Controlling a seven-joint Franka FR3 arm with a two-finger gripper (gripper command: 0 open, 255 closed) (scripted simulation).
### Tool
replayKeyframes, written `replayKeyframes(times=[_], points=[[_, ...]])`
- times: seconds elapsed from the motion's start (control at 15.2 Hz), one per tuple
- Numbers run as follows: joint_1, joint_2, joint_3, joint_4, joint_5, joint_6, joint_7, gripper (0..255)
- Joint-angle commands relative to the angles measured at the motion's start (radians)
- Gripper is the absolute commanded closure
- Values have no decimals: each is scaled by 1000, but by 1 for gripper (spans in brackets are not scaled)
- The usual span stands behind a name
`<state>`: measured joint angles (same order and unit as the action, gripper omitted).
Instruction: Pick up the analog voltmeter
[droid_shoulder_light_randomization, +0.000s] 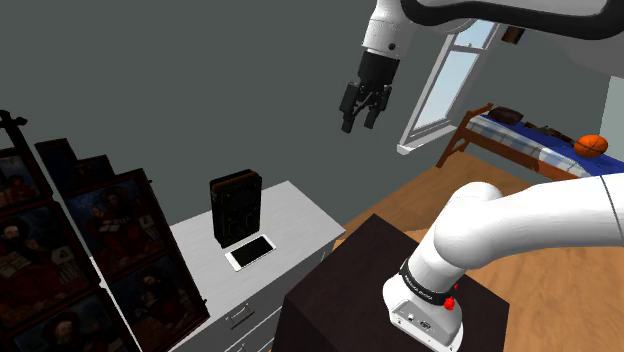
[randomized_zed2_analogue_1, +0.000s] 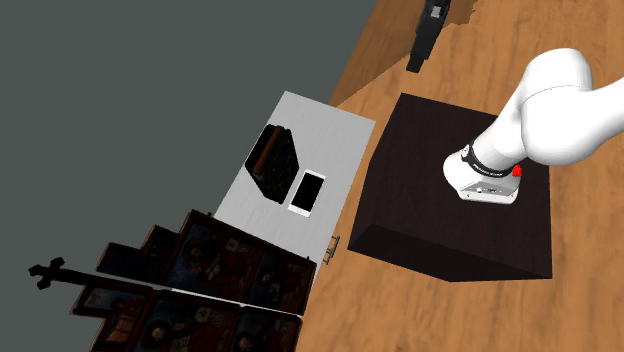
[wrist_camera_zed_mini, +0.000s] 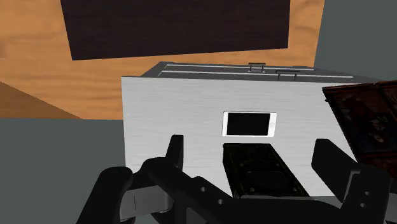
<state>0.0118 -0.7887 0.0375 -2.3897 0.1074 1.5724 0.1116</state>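
Note:
The analog voltmeter (droid_shoulder_light_randomization: 235, 208) is a black upright box standing on a grey dresser top (droid_shoulder_light_randomization: 300, 215), near the wall. It also appears in the second exterior view (randomized_zed2_analogue_1: 273, 163) and, seen from above, in the wrist view (wrist_camera_zed_mini: 257, 168). A white phone with a black screen (droid_shoulder_light_randomization: 251, 251) (wrist_camera_zed_mini: 249, 123) lies flat just in front of the voltmeter. My gripper (droid_shoulder_light_randomization: 363, 112) hangs high in the air, well above the dresser and towards the shoulder view's right of it. It is open and holds nothing (wrist_camera_zed_mini: 251, 149). In the second exterior view the gripper (randomized_zed2_analogue_1: 428, 30) shows at the top edge.
The dark stand (droid_shoulder_light_randomization: 340, 290) sits close against the dresser's drawer side. A dark folding screen of painted panels (droid_shoulder_light_randomization: 90, 250) stands at the dresser's other end. A bed (droid_shoulder_light_randomization: 530, 140) with an orange ball (droid_shoulder_light_randomization: 592, 145) and a window (droid_shoulder_light_randomization: 450, 80) lie far back on wooden floor.

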Motion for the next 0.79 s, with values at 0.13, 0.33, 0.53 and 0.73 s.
replayKeyframes(times=[0.13, 0.33, 0.53, 0.73], points=[[17, 57, -29, -11, -14, 61, -87, 0], [42, 153, -70, -12, -29, 149, -216, 0], [70, 260, -105, 2, -35, 231, -343, 0], [97, 375, -134, 32, -32, 305, -469, 0]])
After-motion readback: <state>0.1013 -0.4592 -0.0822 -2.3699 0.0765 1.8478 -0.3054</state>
